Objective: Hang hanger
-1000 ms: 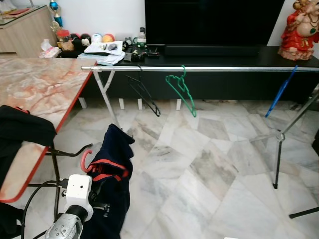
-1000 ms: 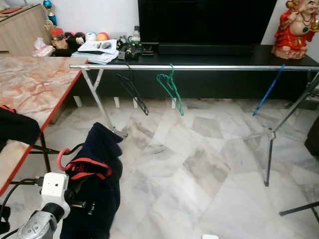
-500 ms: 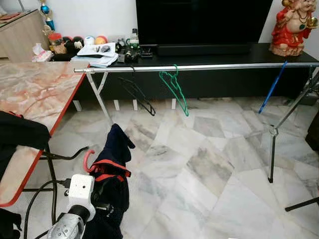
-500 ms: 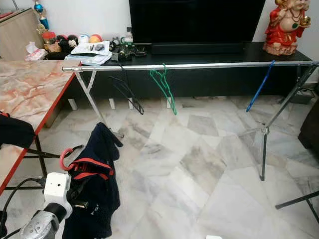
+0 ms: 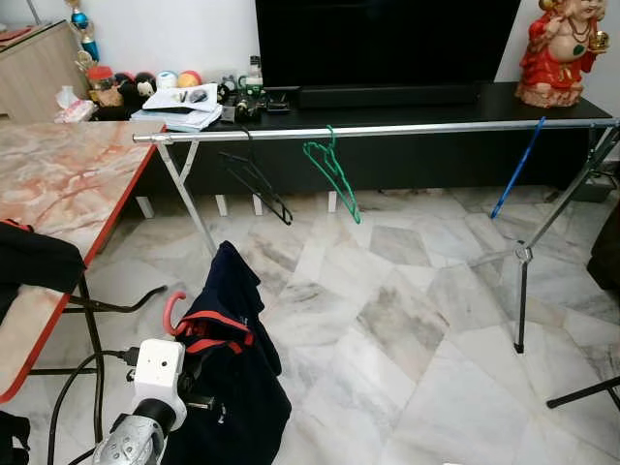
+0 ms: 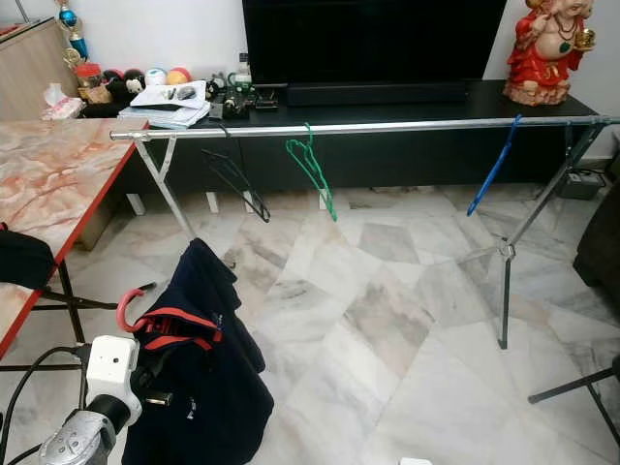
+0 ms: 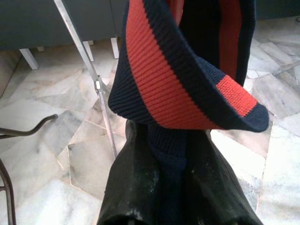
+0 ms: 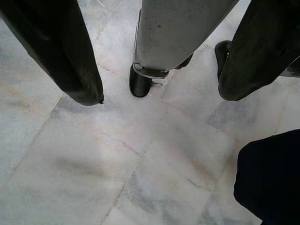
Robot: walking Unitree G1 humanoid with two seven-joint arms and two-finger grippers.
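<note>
The soft cloth jacket (image 5: 232, 387) was dark blue with red stripes. One thin wire hanger (image 5: 332, 172) was green. The shiny stone floor (image 5: 407, 320) was white with grey swirls.

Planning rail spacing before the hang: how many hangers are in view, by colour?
Black hanger: 1
Green hanger: 1
Blue hanger: 1
Red hanger, carrying the navy garment held by the left gripper: 1
Total: 4

head stereo: high, facing down toward rail (image 5: 387, 129), shared | left wrist: close on garment (image 7: 187, 84) | right wrist: near floor (image 8: 117, 154)
</note>
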